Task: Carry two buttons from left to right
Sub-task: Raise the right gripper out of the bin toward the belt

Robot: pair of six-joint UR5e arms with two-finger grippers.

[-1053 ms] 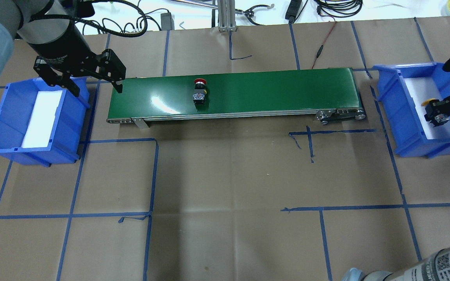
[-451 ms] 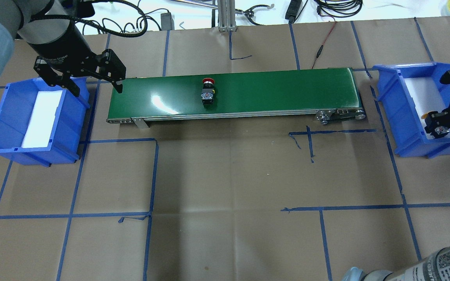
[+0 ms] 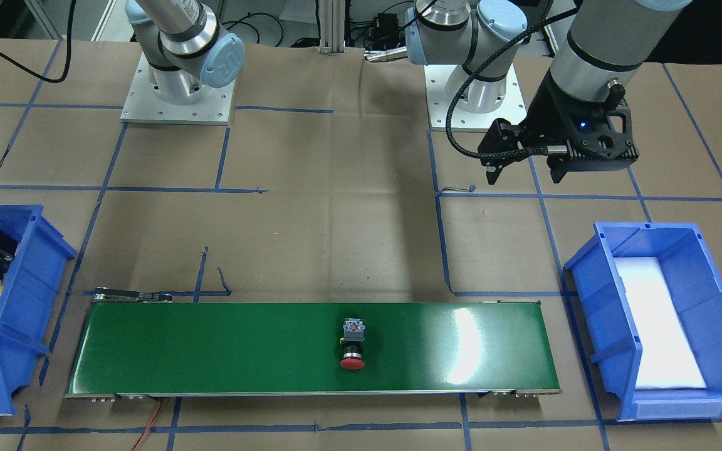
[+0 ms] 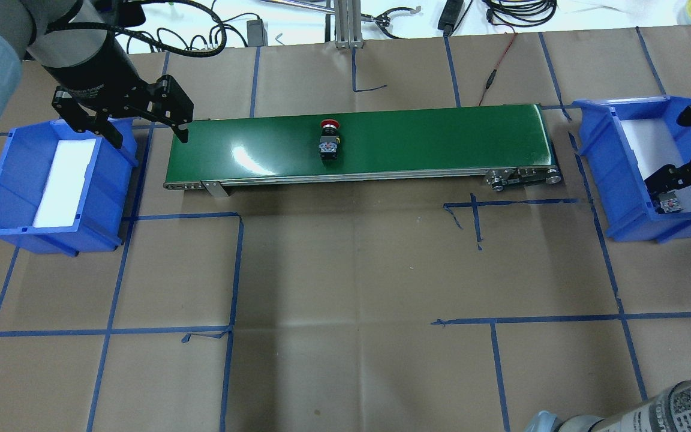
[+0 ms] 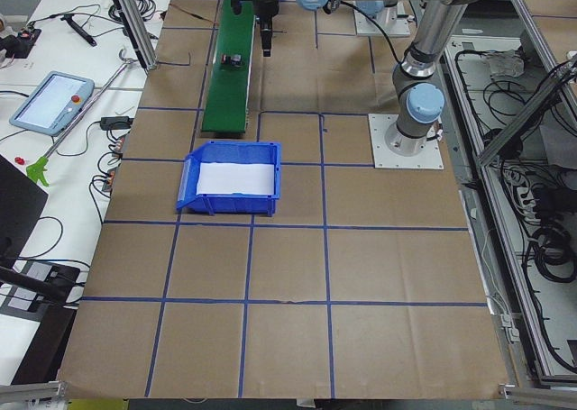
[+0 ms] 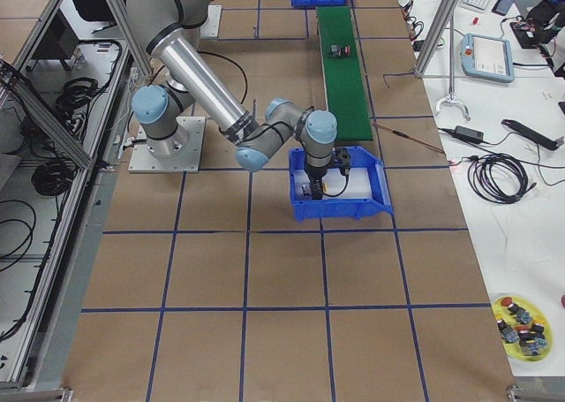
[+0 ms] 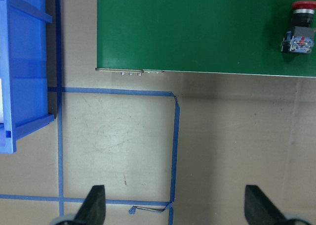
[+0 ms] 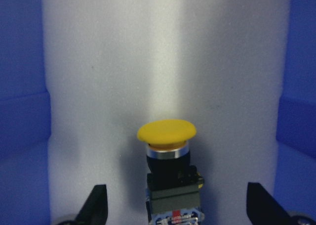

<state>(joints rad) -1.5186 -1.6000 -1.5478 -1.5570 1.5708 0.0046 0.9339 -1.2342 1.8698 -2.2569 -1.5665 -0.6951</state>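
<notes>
Now the right gripper (image 8: 177,207) hangs spread wide inside the blue bin (image 4: 618,180) at the overhead view's right edge, the yellow button (image 8: 168,151) lying untouched between its fingers (image 8: 96,207). The left gripper (image 4: 149,138), also spread, hovers upper left; the red button (image 4: 329,143) sits on the green belt (image 4: 429,138), upper centre.

left gripper (image 4: 147,137): held high, pointing down, jaws wide apart | right gripper (image 4: 676,191): low, pointing down, jaws apart, gripping nothing

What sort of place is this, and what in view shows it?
Probably a robotics lab: a left arm and right arm bolted to a taped table, a conveyor between a left bin and right bin, and a teach pendant alongside.
</notes>
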